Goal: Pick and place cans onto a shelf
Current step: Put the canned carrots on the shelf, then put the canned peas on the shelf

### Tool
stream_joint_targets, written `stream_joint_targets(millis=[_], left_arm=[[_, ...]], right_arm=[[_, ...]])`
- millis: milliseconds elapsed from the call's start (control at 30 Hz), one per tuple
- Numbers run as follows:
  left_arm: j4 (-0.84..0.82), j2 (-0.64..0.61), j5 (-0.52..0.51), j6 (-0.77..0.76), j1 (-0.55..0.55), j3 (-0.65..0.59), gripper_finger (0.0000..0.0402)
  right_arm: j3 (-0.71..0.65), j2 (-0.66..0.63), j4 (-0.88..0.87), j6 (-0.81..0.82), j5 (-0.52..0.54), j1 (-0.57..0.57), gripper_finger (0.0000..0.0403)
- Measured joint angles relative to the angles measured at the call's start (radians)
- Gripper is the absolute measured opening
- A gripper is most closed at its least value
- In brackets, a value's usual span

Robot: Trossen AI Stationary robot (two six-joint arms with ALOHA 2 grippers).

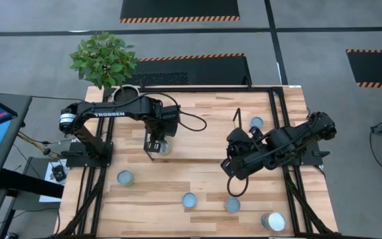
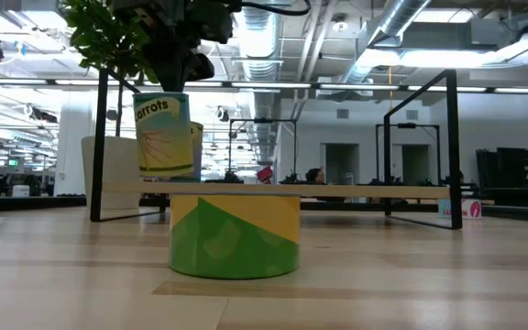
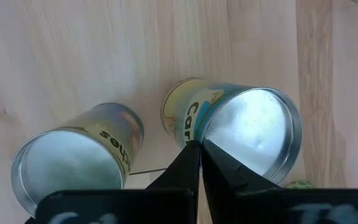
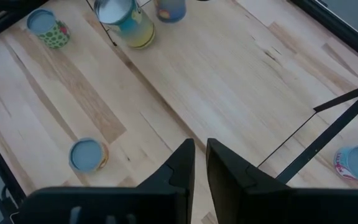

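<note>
The desk (image 1: 197, 179) carries the shelf (image 2: 356, 191), a low light-wood platform with black wire uprights at both ends, set across the far half of the desk. The left arm reaches from the left edge of the desk toward the left end of the shelf. The left hand (image 1: 158, 143) pinches a carrots can (image 2: 163, 135) by its rim, one finger inside the open shiny top and one outside; in the low view the can hangs directly below the hand, its base at about the level of the shelf top, whether touching cannot be told. A second can (image 3: 79, 155) stands on the shelf just beside the held one. The right arm sits over the right half of the desk, and the right hand (image 1: 231, 148) hovers above bare wood with its fingers nearly pressed together, holding nothing. One can (image 1: 256, 123) stands near the right end of the shelf. Four cans stand along the near edge of the desk: a left can (image 1: 125, 177), a centre can (image 1: 189, 200), a can (image 1: 233, 204) just below the right hand, and a corner can (image 1: 273, 221) near the near right corner.
</note>
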Motion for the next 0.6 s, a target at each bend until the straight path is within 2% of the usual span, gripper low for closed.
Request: stream_joint_targets(millis=[467,600], left_arm=[[0.006,0.000,-0.035,0.010,0.003,0.000,0.0037],[0.007,0.000,-0.150,0.011,0.004,0.008,0.0044]], right_arm=[[0.000,0.000,0.000,-0.003,-0.004,0.016,0.0065],[0.000,0.000,0.000,-0.003,-0.002,0.022,0.0065]])
